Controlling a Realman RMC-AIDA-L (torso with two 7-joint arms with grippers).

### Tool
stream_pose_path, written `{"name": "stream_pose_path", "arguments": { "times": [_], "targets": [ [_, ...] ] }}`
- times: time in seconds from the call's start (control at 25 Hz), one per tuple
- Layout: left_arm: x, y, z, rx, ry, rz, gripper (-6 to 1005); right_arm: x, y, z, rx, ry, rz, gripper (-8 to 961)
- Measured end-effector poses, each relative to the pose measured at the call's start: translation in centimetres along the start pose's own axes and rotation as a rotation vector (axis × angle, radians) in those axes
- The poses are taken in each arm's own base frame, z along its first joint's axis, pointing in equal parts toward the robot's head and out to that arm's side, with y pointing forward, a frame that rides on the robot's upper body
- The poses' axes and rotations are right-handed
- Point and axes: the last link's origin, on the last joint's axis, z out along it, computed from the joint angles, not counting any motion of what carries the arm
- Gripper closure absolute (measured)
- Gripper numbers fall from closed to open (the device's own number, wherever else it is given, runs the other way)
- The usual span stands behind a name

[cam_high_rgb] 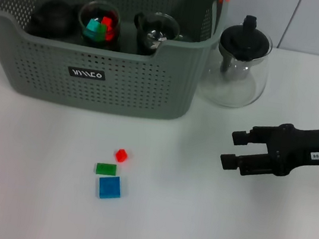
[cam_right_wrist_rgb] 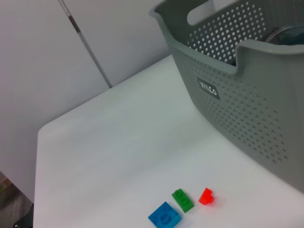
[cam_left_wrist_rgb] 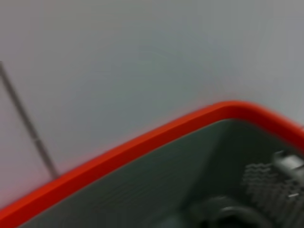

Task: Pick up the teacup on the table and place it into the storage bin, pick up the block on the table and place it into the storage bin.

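Observation:
The grey-green storage bin (cam_high_rgb: 45,78) stands at the back left of the white table. Inside it are a glass teacup (cam_high_rgb: 156,30), a second glass cup (cam_high_rgb: 99,23) holding coloured blocks, and a dark pot (cam_high_rgb: 51,18). No teacup shows on the table itself. In front of the bin lie a red block (cam_high_rgb: 120,155), a green block (cam_high_rgb: 106,168) and a blue block (cam_high_rgb: 109,187). My right gripper (cam_high_rgb: 228,149) hovers open and empty to the right of the blocks. The right wrist view shows the red block (cam_right_wrist_rgb: 206,196), green block (cam_right_wrist_rgb: 183,200), blue block (cam_right_wrist_rgb: 164,216) and bin (cam_right_wrist_rgb: 247,104). My left gripper is out of view.
A glass teapot (cam_high_rgb: 239,62) with a black lid stands just right of the bin. The left wrist view looks closely at the bin's orange rim (cam_left_wrist_rgb: 142,147), with a grey wall behind it.

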Motion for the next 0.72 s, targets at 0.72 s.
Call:
{"name": "stream_pose_path", "arguments": {
  "times": [0.72],
  "targets": [
    [-1.1,0.9,4.6,0.138,-0.049,0.062,594,-0.6,-0.1,0.5,0.002,-0.001,-0.015,133]
  ]
}}
